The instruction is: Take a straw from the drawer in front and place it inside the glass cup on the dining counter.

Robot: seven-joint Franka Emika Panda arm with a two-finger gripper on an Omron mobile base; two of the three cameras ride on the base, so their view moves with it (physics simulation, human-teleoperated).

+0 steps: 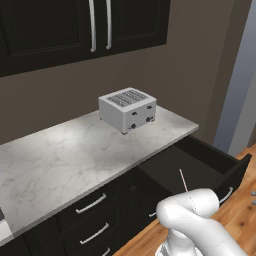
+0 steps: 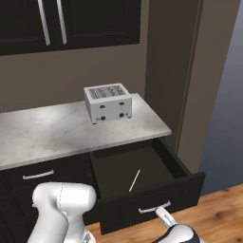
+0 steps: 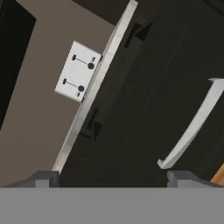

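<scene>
Drawer pulled out, straw lying inside, gripper wide open and empty in front of the handle.

The drawer (image 2: 142,175) stands open under the right end of the marble worktop (image 2: 57,130), its black front and curved silver handle (image 2: 153,208) toward the room. The straw (image 2: 135,180) lies flat on the dark drawer floor, near the middle, angled slightly, touching nothing else. The gripper (image 3: 113,177) is low down, just in front of the drawer face; in the hand view its two dark fingertips (image 3: 43,178) sit far apart with nothing between them, and the handle runs past on the right. A silver four-slot toaster (image 1: 127,109) sits on the worktop behind the drawer, below the black wall cupboards (image 1: 75,25). Wooden floor (image 2: 223,213) shows to the right.
</scene>
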